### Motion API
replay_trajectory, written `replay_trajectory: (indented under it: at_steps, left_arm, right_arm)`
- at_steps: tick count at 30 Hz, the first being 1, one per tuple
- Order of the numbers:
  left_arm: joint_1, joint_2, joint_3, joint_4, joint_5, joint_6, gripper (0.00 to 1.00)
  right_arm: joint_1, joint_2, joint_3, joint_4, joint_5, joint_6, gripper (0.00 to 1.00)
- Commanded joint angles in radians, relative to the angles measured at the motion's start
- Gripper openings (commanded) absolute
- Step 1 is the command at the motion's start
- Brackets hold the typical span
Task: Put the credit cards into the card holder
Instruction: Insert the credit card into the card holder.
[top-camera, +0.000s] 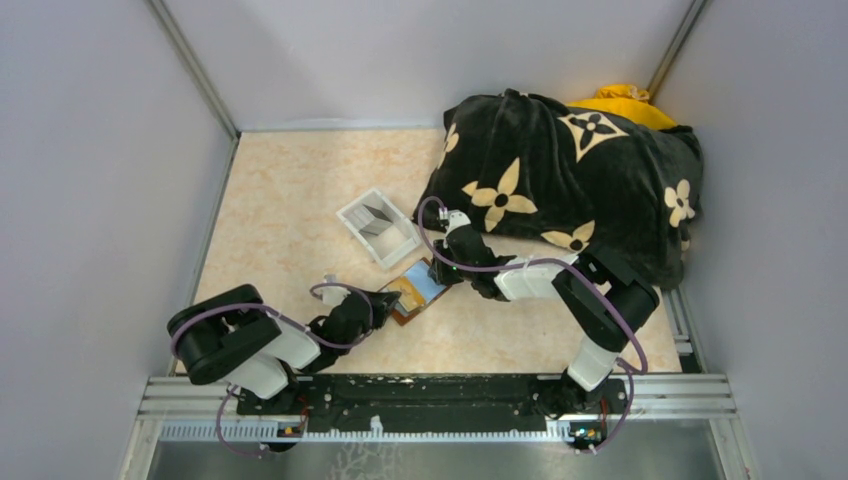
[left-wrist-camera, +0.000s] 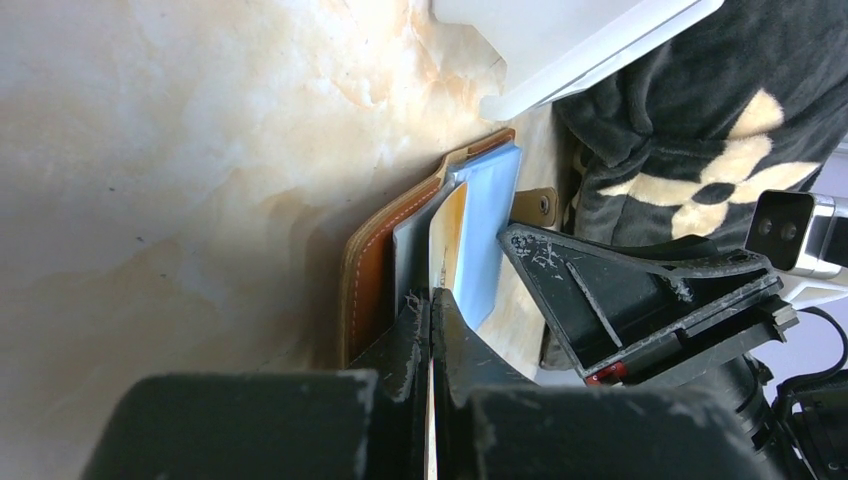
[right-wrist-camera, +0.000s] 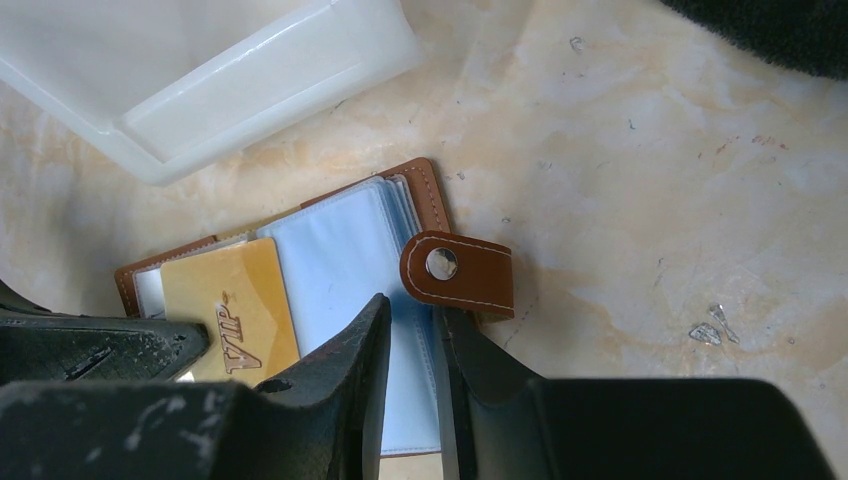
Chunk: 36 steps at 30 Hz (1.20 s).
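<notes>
flanking the open card holder (right-wrist-camera: 330, 250): clear tray (top-camera: 378, 226) and blanket (top-camera: 570, 190); left jaws pinch a card (right-wrist-camera: 232, 312), right jaws grip its sleeves.

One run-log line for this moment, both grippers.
left gripper: shut on gold VIP card | right gripper: part open on light-blue sleeves | card holder: open on table
</notes>
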Motion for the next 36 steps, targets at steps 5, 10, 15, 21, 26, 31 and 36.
replay_trajectory:
  at_steps: [5,10,15,21,26,31,36]
  left_arm:
    - [0.003,0.039,0.010,-0.089,-0.023,-0.024,0.00]
    - [0.003,0.069,0.020,-0.069,-0.027,-0.037,0.00]
    - [0.003,0.073,0.023,-0.075,-0.039,-0.039,0.00]
    - [0.003,0.069,0.026,-0.088,-0.048,-0.022,0.00]
    - [0.003,0.054,0.037,-0.082,-0.061,0.061,0.00]
    - [0.002,0.022,0.053,-0.122,-0.075,0.133,0.00]
    - [0.003,0.035,0.057,-0.103,-0.068,0.147,0.00]
  right_arm:
    - [0.036,0.015,-0.046,-0.102,-0.036,0.011,0.23]
    - [0.038,0.016,-0.050,-0.099,-0.035,0.012,0.23]
    - [0.040,0.012,-0.052,-0.098,-0.033,0.013,0.23]
    - [0.040,0.005,-0.054,-0.098,-0.033,0.014,0.23]
    - [0.041,0.003,-0.054,-0.101,-0.030,0.014,0.23]
    - [0.041,0.002,-0.055,-0.099,-0.028,0.015,0.23]
    - [0.043,0.003,-0.052,-0.101,-0.030,0.016,0.23]
